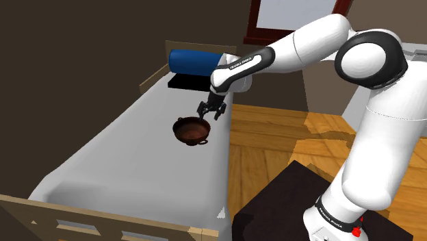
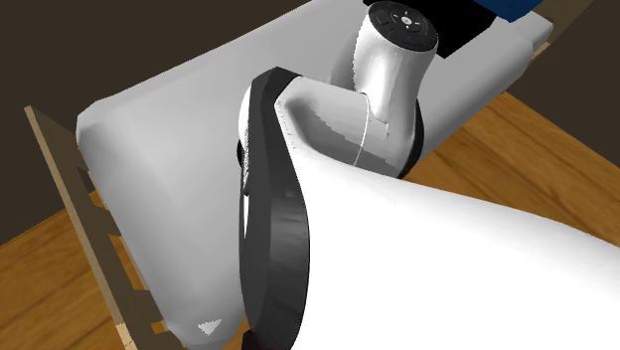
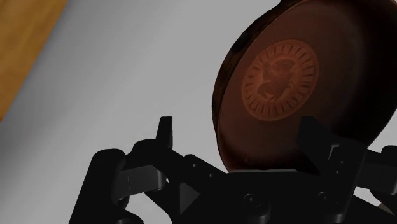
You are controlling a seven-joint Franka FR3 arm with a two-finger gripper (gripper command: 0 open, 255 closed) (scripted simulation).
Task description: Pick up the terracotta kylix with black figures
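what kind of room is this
Probably a bedroom: a bed with a wooden footboard, a blue bolster at its head, and a wood floor alongside.

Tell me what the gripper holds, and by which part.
Nothing: the gripper is open, its fingers apart around the rim of the kylix, one clear of it.

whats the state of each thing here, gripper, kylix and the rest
gripper: open, fingers apart, angled down at the kylix
kylix: bowl up, seemingly resting on the bed, not clasped
bed: flat, bare mattress
pillow: lying across the bed's head end
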